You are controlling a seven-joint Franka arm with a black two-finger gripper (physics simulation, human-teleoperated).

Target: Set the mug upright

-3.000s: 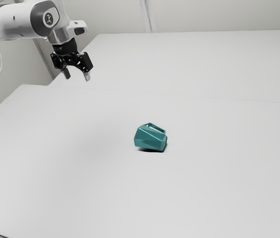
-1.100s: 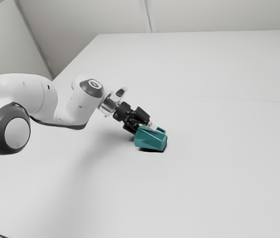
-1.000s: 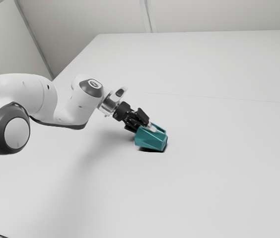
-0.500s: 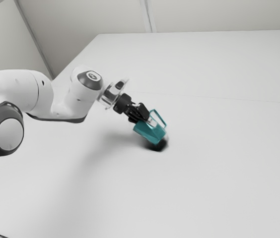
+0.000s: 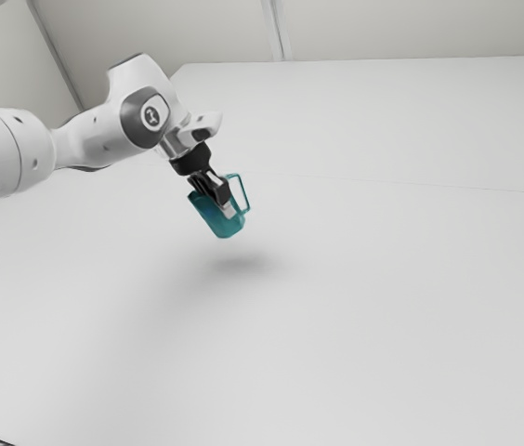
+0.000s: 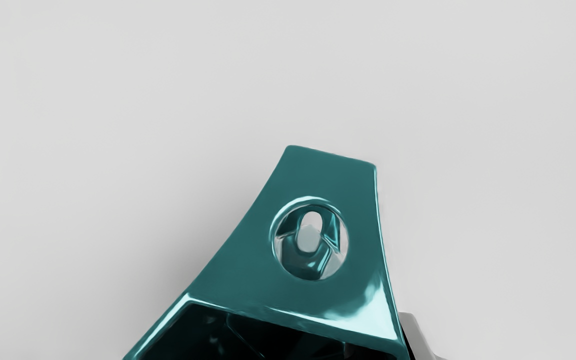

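Your gripper point(image 5: 220, 206) has lifted the mug point(image 5: 225, 226) toward the exterior view's upper left. Your mug's tilt is nearer upright.

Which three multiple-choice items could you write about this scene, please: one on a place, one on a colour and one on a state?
1. Where is the teal, flat-sided mug with a loop handle?
A) In the black two-finger gripper, above the broad, flat table
B) Lying on the table
C) Under the table

2. What colour is the table?
A) Red
B) Black
C) White

3. How is the mug oriented?
A) Upright
B) Tilted
C) Upside down

1 A: it hangs in the grip, its shadow apart below.
2 C: both views show a whitish surface.
3 B: its body slants in the exterior view.
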